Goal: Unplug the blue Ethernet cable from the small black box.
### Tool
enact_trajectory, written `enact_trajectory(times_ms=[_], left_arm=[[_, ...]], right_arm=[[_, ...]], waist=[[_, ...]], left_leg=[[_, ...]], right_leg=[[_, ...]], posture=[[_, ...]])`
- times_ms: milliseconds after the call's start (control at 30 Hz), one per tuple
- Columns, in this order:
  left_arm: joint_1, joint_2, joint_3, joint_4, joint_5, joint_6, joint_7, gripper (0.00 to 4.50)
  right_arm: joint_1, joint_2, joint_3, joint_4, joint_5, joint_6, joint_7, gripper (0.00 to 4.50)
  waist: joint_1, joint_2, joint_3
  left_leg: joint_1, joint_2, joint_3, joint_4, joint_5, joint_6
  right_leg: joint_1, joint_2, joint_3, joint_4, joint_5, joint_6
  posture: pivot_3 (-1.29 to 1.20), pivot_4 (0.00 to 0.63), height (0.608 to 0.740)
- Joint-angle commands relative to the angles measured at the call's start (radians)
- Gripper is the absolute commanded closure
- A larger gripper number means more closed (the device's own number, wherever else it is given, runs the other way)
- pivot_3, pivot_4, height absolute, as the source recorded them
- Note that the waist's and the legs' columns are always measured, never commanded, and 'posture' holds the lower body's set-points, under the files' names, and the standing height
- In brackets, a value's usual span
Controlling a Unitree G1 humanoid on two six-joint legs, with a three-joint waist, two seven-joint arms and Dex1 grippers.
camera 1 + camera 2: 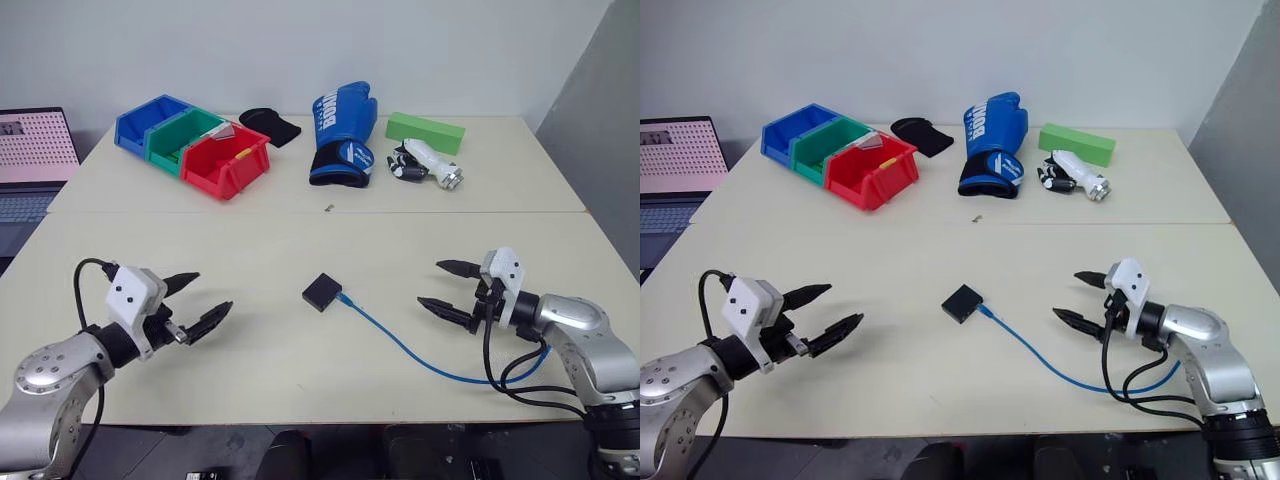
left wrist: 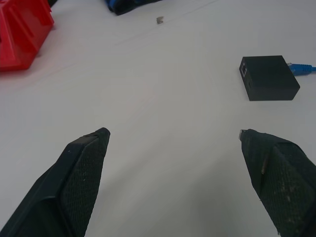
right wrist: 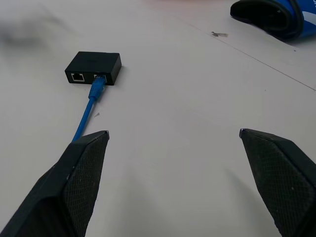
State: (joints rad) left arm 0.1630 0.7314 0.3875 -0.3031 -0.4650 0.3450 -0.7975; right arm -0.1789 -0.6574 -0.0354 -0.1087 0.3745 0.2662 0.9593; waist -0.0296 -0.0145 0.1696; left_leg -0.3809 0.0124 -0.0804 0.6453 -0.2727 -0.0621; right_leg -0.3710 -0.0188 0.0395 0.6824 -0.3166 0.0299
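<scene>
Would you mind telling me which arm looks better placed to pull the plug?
Probably the right: the blue Ethernet cable leaves the small black box toward the open right end effector.

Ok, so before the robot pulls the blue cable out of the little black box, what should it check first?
1. Blue Ethernet cable plugged into the small black box: ok, the plug sits in one port, with an empty port beside it.
2. Left claw open: ok, fingers spread, holding nothing.
3. Right claw open: ok, fingers spread, holding nothing.
4. Box free to hold down: ok, bare table all around it.
5. Claws touching box or cable: not ok, both hang apart from them, one on each side.
6. Plug's latch tab pressed: cannot tell, too small to see.
</scene>
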Motion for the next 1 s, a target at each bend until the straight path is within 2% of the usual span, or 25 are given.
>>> enact_trajectory(times_ms=[33, 433, 733, 867, 1000], left_arm=[[-0.002, -0.004, 0.027, -0.027, -0.025, -0.024, -0.018, 0.02], [0.027, -0.025, 0.016, -0.062, -0.016, -0.037, -0.010, 0.02], [0.032, 0.053, -0.060, -0.136, -0.014, 0.062, -0.071, 0.02], [0.028, 0.112, -0.084, -0.119, -0.025, 0.060, -0.161, 0.02], [-0.012, 0.131, -0.077, -0.046, -0.015, 0.039, -0.189, 0.02]], right_arm=[[-0.021, -0.009, -0.015, -0.049, 0.009, 0.005, -0.004, 0.00], [-0.057, -0.009, 0.009, -0.165, 0.018, 0.112, -0.034, 0.00], [-0.076, 0.039, 0.126, -0.215, -0.040, 0.165, -0.085, 0.00], [-0.089, 0.115, 0.228, -0.150, -0.110, 0.124, -0.123, 0.00], [-0.124, 0.210, 0.300, -0.017, -0.197, 0.037, -0.176, 0.00]], waist=[[0.000, 0.000, 0.000], [0.000, 0.000, 0.000], [-0.001, 0.000, 0.000], [-0.002, -0.001, -0.001], [-0.003, 0.000, 0.000]], left_leg=[[0.000, 0.000, 0.000, 0.000, 0.000, 0.000], [0.000, 0.000, 0.000, 0.000, 0.000, 0.000], [0.000, 0.000, 0.000, 0.000, 0.000, 0.000], [0.000, 0.000, 0.000, 0.000, 0.000, 0.000], [0.000, 0.000, 0.000, 0.000, 0.000, 0.000]], right_leg=[[0.000, 0.000, 0.000, 0.000, 0.000, 0.000], [0.000, 0.000, 0.000, 0.000, 0.000, 0.000], [0.000, 0.000, 0.000, 0.000, 0.000, 0.000], [-0.001, 0.000, 0.000, 0.001, 0.000, 0.000], [-0.001, 0.001, 0.000, 0.001, 0.000, 0.000]], posture=[[0.00, 0.150, 0.740], [0.00, 0.150, 0.740], [0.00, 0.150, 0.740], [0.00, 0.150, 0.740], [0.00, 0.150, 0.740]])
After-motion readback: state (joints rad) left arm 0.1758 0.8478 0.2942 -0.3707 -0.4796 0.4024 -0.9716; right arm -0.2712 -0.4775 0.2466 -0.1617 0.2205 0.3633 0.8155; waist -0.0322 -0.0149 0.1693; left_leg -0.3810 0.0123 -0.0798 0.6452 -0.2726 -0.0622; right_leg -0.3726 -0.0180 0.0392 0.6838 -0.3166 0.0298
